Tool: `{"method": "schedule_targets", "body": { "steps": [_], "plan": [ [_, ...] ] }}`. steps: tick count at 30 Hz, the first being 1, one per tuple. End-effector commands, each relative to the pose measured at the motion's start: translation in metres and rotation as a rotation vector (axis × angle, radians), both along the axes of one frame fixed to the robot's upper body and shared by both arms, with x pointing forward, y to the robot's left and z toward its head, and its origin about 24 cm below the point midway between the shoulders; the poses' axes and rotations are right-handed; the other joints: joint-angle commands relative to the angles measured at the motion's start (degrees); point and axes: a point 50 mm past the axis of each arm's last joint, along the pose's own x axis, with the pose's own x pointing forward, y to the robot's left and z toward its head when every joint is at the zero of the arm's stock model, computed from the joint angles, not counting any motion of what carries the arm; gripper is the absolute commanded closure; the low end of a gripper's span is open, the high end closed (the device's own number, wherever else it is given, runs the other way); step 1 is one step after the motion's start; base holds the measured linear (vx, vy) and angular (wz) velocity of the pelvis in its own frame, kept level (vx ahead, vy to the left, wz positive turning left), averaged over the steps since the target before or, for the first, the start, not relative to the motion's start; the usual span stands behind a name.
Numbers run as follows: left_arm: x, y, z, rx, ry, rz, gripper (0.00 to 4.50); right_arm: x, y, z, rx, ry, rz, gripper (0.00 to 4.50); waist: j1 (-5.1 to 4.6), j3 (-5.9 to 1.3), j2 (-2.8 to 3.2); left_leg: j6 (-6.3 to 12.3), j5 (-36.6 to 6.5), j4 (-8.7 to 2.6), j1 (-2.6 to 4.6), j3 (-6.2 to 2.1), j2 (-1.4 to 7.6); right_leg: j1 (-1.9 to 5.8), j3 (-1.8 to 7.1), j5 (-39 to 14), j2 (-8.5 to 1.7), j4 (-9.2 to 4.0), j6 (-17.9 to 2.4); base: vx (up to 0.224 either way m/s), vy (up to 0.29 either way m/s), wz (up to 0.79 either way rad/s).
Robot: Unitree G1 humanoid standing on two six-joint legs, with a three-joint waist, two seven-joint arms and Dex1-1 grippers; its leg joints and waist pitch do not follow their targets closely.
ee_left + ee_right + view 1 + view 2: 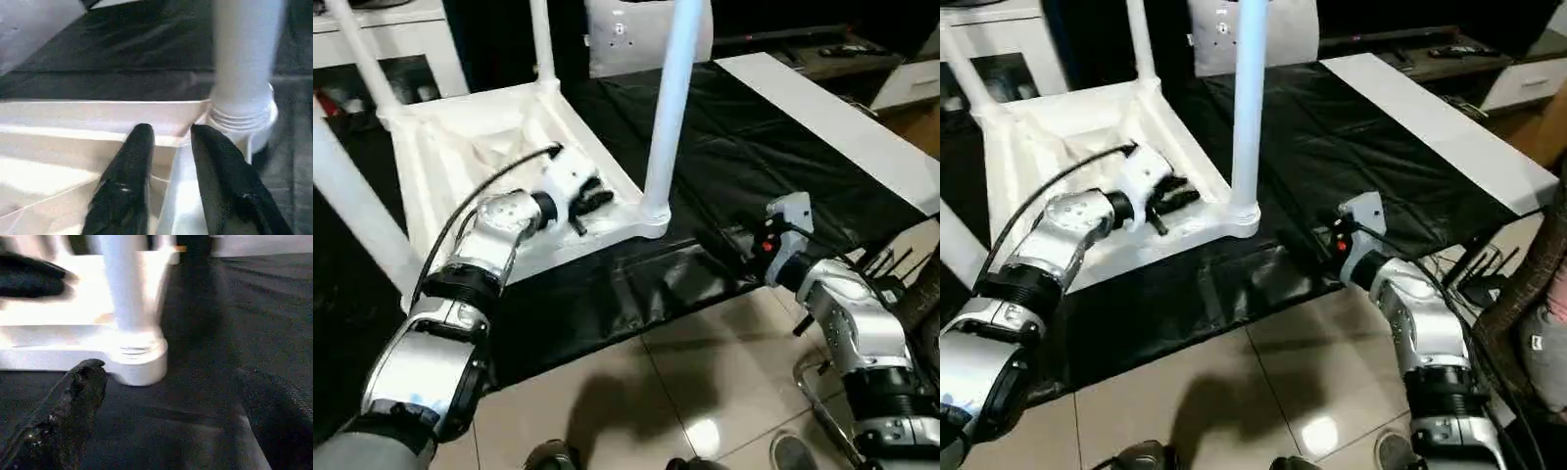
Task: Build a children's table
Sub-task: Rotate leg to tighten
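The left gripper sits left of centre in the head view, its two black fingers a narrow gap apart and holding nothing, their tips over the ribbed underside of the children's table. The right gripper is at the lower right, spread wide and empty above the black sheet; one rough, matte black finger shows clearly, the other seems to be the dark blur at the wrist picture's far edge.

The table lies upside down in the upper left of the frame, on the sheet. It is smooth white plastic, with thin ribs, a raised rim and rounded corners. A long round leg stands upright in the nearest corner socket, ridged rings at its base. Other legs rise at the far corners.

The sheet is glossy and wrinkled. Beige floor tiles fill the bottom.
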Motion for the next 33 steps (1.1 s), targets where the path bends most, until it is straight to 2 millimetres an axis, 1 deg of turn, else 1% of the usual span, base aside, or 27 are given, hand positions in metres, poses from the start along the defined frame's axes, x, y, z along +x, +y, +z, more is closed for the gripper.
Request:
{"method": "schedule_targets", "body": {
  "steps": [1,3,6,9,10,11,12,13,14,15,16,17,18,19,20,21,22,23,24,25,26,27,28,29,30,32,33],
  "plan": [
    [0.001,0.005,0.006,-0.090,-0.003,0.079,2.94,-0.002,-0.011,0.003,-0.024,0.010,-0.101,0.00,-0.30,-3.92,-0.49,1.02,-15.1,-4.49,1.51,-1.71,3.21,2.77,3.13,-18.8,-4.23,-4.90,-10.7,0.000,0.000,0.00],
    [-0.011,0.008,0.005,-0.203,-0.020,0.152,2.94,-0.008,-0.010,0.007,-0.073,-0.001,-0.142,0.00,-0.48,-3.65,-0.31,1.54,-14.8,-4.49,1.20,-1.72,3.08,2.88,3.20,-18.9,-4.22,-4.88,-10.0,0.000,0.000,0.00],
    [-0.028,0.009,-0.002,-0.236,-0.012,0.192,2.94,-0.011,-0.009,0.012,-0.144,-0.071,-0.221,0.00,-1.13,-3.66,-0.58,1.53,-14.2,-4.62,1.05,-1.64,3.16,2.84,3.26,-18.9,-4.10,-4.87,-9.2,0.000,0.000,0.00],
    [-0.047,0.006,-0.008,-0.243,-0.022,0.214,2.94,-0.017,-0.001,0.015,-0.159,-0.081,-0.197,0.00,-1.78,-3.20,-0.55,1.99,-16.2,-4.79,1.11,-1.66,2.97,2.51,3.24,-23.4,-3.82,-5.69,-7.2,0.000,0.000,0.00],
    [-0.056,0.004,-0.009,-0.261,-0.045,0.231,2.94,-0.019,0.003,0.016,-0.169,-0.086,-0.180,0.00,-1.32,-2.56,-1.42,4.77,-16.1,-5.71,-2.41,-3.81,1.75,4.78,0.81,-23.8,-4.91,-4.79,-6.8,0.000,0.000,0.00],
    [-0.056,0.004,-0.009,-0.261,-0.045,0.231,2.94,-0.019,0.003,0.016,-0.169,-0.086,-0.180,0.00,-2.00,-2.73,0.24,5.39,-19.9,-6.39,-1.70,-5.47,2.46,4.35,-1.01,-26.2,-4.02,-5.35,-5.4,-0.017,-0.026,0.30],
    [-0.063,0.003,-0.011,-0.320,-0.049,0.287,2.94,-0.022,0.006,0.016,-0.161,-0.086,-0.182,0.00,-3.03,-3.41,1.41,4.88,-20.9,-5.79,-0.57,-7.97,3.89,4.20,-1.46,-18.3,-3.70,-4.35,-8.4,0.024,-0.048,0.56],
    [-0.070,0.003,-0.015,-0.367,-0.040,0.329,2.94,-0.023,0.008,0.017,-0.137,-0.080,-0.192,0.00,-3.80,-2.83,1.82,5.49,-22.2,-6.91,-0.85,-9.80,5.08,4.18,-1.85,-14.2,-2.45,-3.45,-9.3,0.024,-0.048,0.56],
    [-0.071,0.003,-0.015,-0.377,-0.038,0.338,2.94,-0.024,0.008,0.017,-0.132,-0.078,-0.194,0.00,-4.64,-1.99,1.51,6.70,-25.5,-7.66,-2.23,-10.81,4.15,4.68,-1.23,-11.1,-2.60,-2.40,-8.9,0.013,-0.061,0.47],
    [-0.082,0.003,-0.030,-0.359,0.014,0.429,2.94,-0.026,0.011,0.017,-0.094,-0.068,-0.213,0.00,-4.39,-2.02,0.94,5.10,-27.6,-6.55,-3.06,-9.97,1.63,5.19,-1.17,-13.3,-4.21,-3.36,-9.5,-0.022,-0.065,0.39],
    [-0.086,0.001,-0.033,-0.321,0.015,0.428,2.94,-0.027,0.012,0.017,-0.088,-0.068,-0.219,0.00,-4.25,-1.55,0.13,4.28,-25.9,-5.82,-3.90,-9.09,0.12,5.62,-1.29,-18.4,-5.76,-4.97,-8.7,-0.022,-0.065,0.39],
    [-0.088,0.000,-0.034,-0.295,0.011,0.422,2.94,-0.027,0.012,0.017,-0.088,-0.070,-0.222,0.00,-3.15,-1.47,-0.96,3.78,-17.9,-2.06,-4.29,-7.34,-1.54,6.77,-1.31,-34.3,-10.34,-8.40,-4.1,-0.014,-0.049,0.35],
    [-0.091,-0.001,-0.034,-0.292,0.007,0.421,2.94,-0.028,0.013,0.017,-0.087,-0.071,-0.224,0.00,-2.05,-1.37,-1.40,4.63,-8.3,4.52,-3.73,-6.45,-0.68,6.35,0.45,-40.0,-17.02,-12.07,0.0,-0.006,-0.019,0.39],
    [-0.094,-0.002,-0.033,-0.295,0.009,0.430,2.94,-0.029,0.013,0.018,-0.086,-0.073,-0.226,0.00,-2.13,-1.52,-1.32,4.40,-6.3,6.61,-4.53,-6.78,-0.29,6.85,1.24,-38.2,-18.91,-11.84,1.3,-0.006,-0.019,0.39],
    [-0.095,-0.002,-0.032,-0.301,-0.001,0.427,2.94,-0.030,0.012,0.017,-0.059,-0.061,-0.240,0.00,-1.49,-1.18,-1.22,3.27,-6.9,5.29,-4.45,-7.62,1.70,6.56,5.34,-36.0,-17.67,-9.96,-2.5,0.002,0.018,0.18],
    [-0.097,-0.002,-0.030,-0.303,-0.007,0.426,2.94,-0.031,0.011,0.017,-0.039,-0.052,-0.250,0.00,-0.65,-1.10,-0.51,4.58,-4.3,1.12,-3.29,-7.11,2.22,7.41,2.65,-28.4,-12.99,-8.62,-9.7,0.015,0.086,-0.02],
    [-0.099,-0.002,-0.029,-0.307,-0.004,0.428,2.94,-0.032,0.008,0.016,-0.016,-0.036,-0.281,0.00,-0.74,-1.35,-0.07,5.69,-2.3,-1.54,-1.70,-6.51,2.43,6.80,0.84,-23.1,-9.21,-7.55,-12.2,0.015,0.086,-0.02],
    [-0.101,-0.001,-0.028,-0.310,0.000,0.437,2.94,-0.034,0.006,0.015,-0.014,-0.028,-0.296,0.00,-2.36,-2.96,1.85,11.57,11.0,-2.80,2.94,-7.05,3.29,3.36,-1.73,-8.4,-0.79,-1.68,-12.3,0.004,0.129,0.01],
    [-0.102,0.000,-0.027,-0.310,0.002,0.440,2.94,-0.035,0.006,0.015,-0.016,-0.026,-0.299,0.00,-3.14,-2.91,2.47,16.26,19.2,-2.26,4.00,-8.45,4.82,1.24,-0.41,-4.8,0.68,-0.06,-9.1,-0.007,0.127,0.04],
    [-0.104,0.000,-0.027,-0.304,0.000,0.439,2.94,-0.037,0.005,0.014,-0.028,-0.022,-0.284,0.00,-3.12,-2.54,2.08,16.00,17.9,-2.47,3.17,-8.15,5.31,1.23,0.50,-4.6,0.35,-0.48,-8.1,-0.007,0.127,0.04],
    [-0.106,0.001,-0.027,-0.299,-0.001,0.437,2.94,-0.039,0.005,0.013,-0.036,-0.019,-0.272,0.00,-3.15,-2.01,1.61,12.34,9.7,-3.17,1.97,-7.14,4.88,1.73,1.88,-4.6,-0.22,-1.27,-7.9,-0.019,0.104,0.07],
    [-0.107,0.001,-0.026,-0.295,-0.002,0.438,2.94,-0.040,0.005,0.013,-0.043,-0.018,-0.264,0.00,-3.33,-1.67,0.99,8.87,-0.7,-3.40,1.37,-6.13,3.11,2.65,2.91,-6.6,-1.84,-2.86,-9.3,-0.032,0.069,-0.01],
    [-0.110,0.003,-0.028,-0.290,-0.005,0.443,2.94,-0.043,0.003,0.013,-0.036,-0.018,-0.257,0.00,-3.21,-1.62,0.86,7.09,-4.8,-3.60,0.98,-5.79,2.49,3.16,3.24,-8.5,-2.60,-3.35,-9.9,-0.032,0.069,-0.01],
    [-0.113,0.004,-0.029,-0.285,-0.008,0.451,2.94,-0.045,0.002,0.015,-0.034,-0.030,-0.257,0.00,-3.25,-1.35,0.48,3.84,-12.5,-4.31,0.47,-5.46,2.14,3.59,3.71,-14.4,-3.26,-4.18,-9.2,0.000,0.000,0.00],
    [-0.115,0.006,-0.030,-0.278,-0.015,0.455,2.94,-0.047,0.001,0.016,-0.032,-0.042,-0.258,0.00,-3.49,-1.11,0.24,1.22,-17.6,-4.84,0.40,-5.37,2.05,3.57,3.98,-19.8,-3.50,-4.81,-7.5,0.000,0.000,0.00],
    [-0.117,0.007,-0.028,-0.266,-0.037,0.453,2.94,-0.049,0.002,0.016,-0.029,-0.041,-0.263,0.00,-4.17,-0.65,-0.20,-0.95,-23.0,-5.19,0.82,-5.10,1.87,2.69,4.43,-25.6,-3.39,-5.64,-5.6,0.000,0.000,0.00],
    [-0.118,0.007,-0.027,-0.265,-0.049,0.452,2.94,-0.050,0.002,0.015,-0.028,-0.037,-0.267,0.00,-4.65,-0.44,-0.26,-1.77,-25.6,-5.37,0.75,-5.23,1.63,2.68,4.44,-29.8,-3.59,-6.06,-4.2,0.000,0.000,0.00]
  ]
}}
